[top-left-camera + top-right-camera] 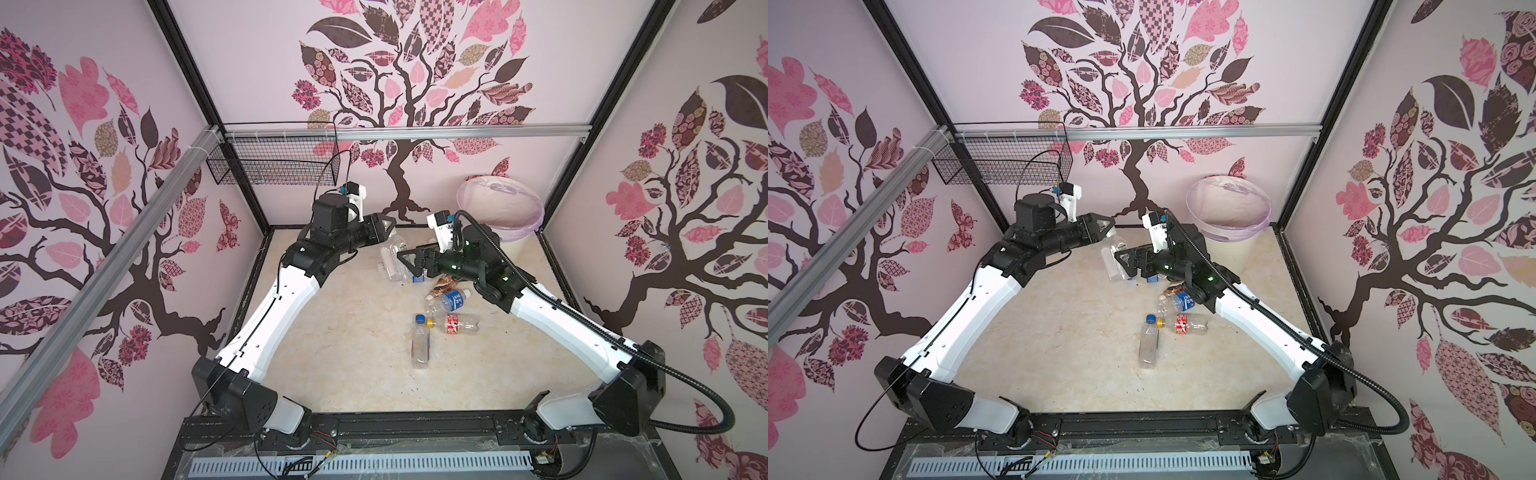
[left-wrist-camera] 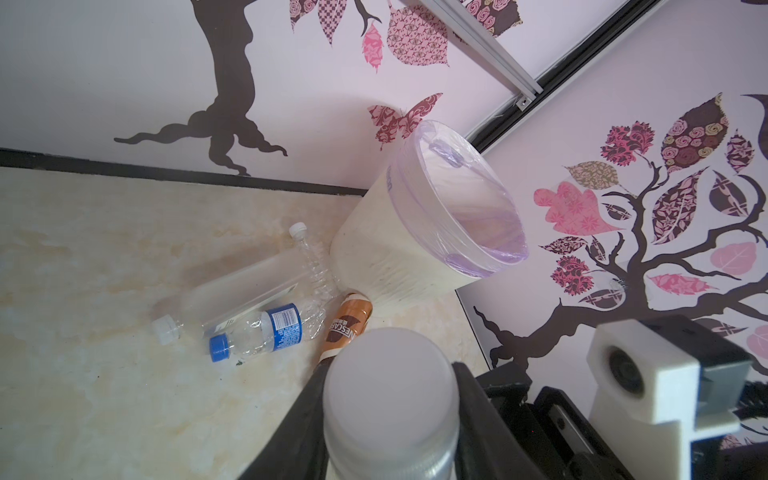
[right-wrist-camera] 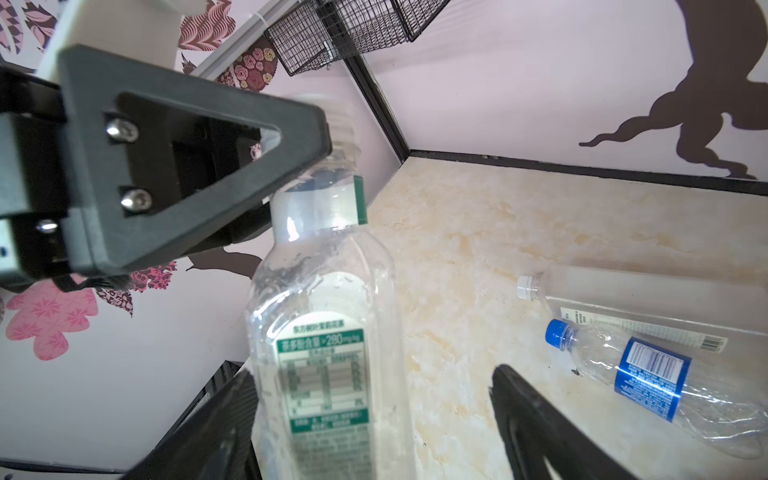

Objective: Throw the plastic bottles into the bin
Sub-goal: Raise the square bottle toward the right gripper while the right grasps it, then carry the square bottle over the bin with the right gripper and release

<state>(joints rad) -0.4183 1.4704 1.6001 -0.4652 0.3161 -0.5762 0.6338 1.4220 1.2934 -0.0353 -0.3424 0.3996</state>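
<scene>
1. Marbled tabletop [image 1: 353,382], tree-mural walls [image 1: 249,62]; bin [image 1: 521,239] stands in the far right corner, loose bottles [image 1: 420,345] lying near it.
2. Left wrist view alone makes "NESCAFE" legible on a brown bottle [image 2: 347,328]; right wrist view alone reads "280mg/kg" on the held bottle's [image 3: 324,266] green label [image 3: 322,345].
3. Left hand [image 1: 390,227] pinches that bottle's white-capped neck; right hand [image 3: 372,374] spread either side of its body.
</scene>
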